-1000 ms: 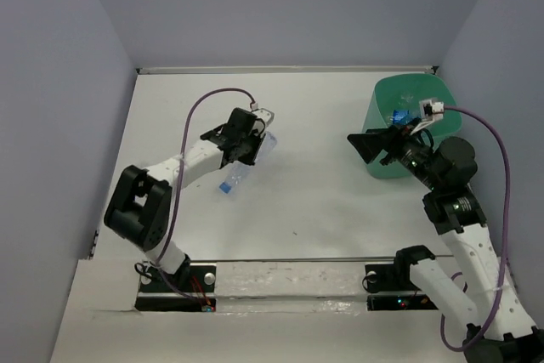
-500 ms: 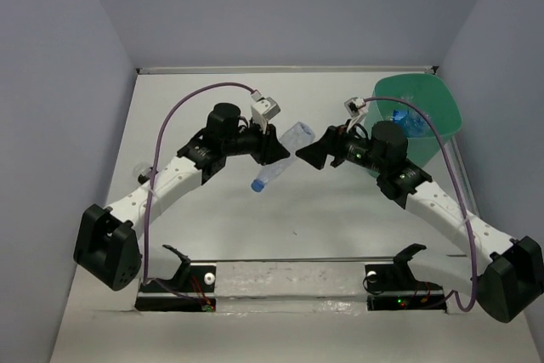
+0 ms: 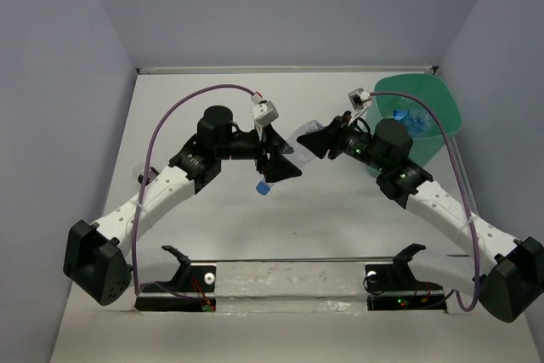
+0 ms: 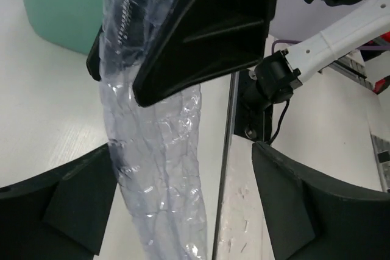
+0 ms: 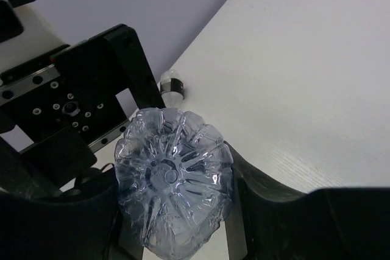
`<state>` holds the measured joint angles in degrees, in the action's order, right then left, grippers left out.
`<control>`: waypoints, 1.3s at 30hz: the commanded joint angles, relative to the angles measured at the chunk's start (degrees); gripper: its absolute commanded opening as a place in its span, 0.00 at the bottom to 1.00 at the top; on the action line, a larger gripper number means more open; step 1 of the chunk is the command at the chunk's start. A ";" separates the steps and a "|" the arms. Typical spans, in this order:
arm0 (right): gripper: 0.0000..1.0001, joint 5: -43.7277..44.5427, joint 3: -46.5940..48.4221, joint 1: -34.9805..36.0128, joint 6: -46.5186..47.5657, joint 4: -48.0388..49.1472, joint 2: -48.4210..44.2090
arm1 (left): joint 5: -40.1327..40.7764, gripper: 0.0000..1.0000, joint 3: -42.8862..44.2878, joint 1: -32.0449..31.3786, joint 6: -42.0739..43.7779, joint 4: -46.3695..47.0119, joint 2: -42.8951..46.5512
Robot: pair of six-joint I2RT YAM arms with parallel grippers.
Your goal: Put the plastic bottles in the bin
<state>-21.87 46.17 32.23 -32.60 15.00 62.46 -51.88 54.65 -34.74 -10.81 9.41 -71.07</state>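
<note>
A crumpled clear plastic bottle (image 3: 291, 149) with a blue cap hangs tilted in mid-air above the table's middle, between the two arms. My right gripper (image 3: 316, 143) is shut on its base end (image 5: 173, 178); the left wrist view shows one of its black fingers (image 4: 207, 28) across the bottle. My left gripper (image 3: 280, 165) stands open around the lower body of the bottle (image 4: 158, 168), which rests against only one of its fingers. The teal bin (image 3: 444, 116) stands at the back right with several blue-labelled bottles (image 3: 408, 116) inside.
A small clear object (image 3: 143, 178) lies on the table by the left arm's forearm, and also shows in the right wrist view (image 5: 172, 86). Grey walls close in the table on three sides. The arms' base rail (image 3: 289, 278) runs along the near edge.
The left gripper's jaws have opened off the bottle. The right gripper has moved in from the bin and shut on the bottle's base. The bottle has shifted slightly right.
</note>
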 commanded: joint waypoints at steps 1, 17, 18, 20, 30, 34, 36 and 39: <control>0.09 15.75 6.55 -0.41 5.68 0.05 -4.70 | -1.75 0.99 -0.25 -0.85 -1.23 2.37 7.25; 0.00 74.16 27.65 -5.41 44.02 -3.76 -5.25 | 33.95 0.99 -0.60 -0.85 0.97 -5.81 23.78; 0.00 74.51 28.35 -7.34 44.81 -3.67 -4.63 | 34.30 0.99 -0.60 -0.85 0.79 -5.89 23.87; 0.00 75.30 30.28 -9.19 47.53 -3.67 -2.35 | 35.18 0.99 -0.34 -0.85 0.61 -6.42 24.05; 0.00 73.82 24.85 -12.98 46.23 -5.42 3.81 | 47.57 0.99 0.28 -0.85 0.70 -9.32 27.65; 0.04 69.60 25.19 -13.51 41.76 -11.73 7.94 | 48.53 0.99 0.01 -0.85 0.70 -9.32 28.62; 0.09 68.11 26.07 -13.51 39.82 -14.46 9.26 | 49.59 0.99 0.10 -0.85 0.61 -9.41 28.62; 0.31 65.91 27.83 -13.51 37.26 -19.65 10.58 | 54.67 0.99 0.54 -0.85 0.26 -11.78 27.83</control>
<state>47.68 70.65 19.09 9.43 1.85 72.23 -3.53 54.33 -35.55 -10.02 -1.61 -42.78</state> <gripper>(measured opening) 0.485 0.990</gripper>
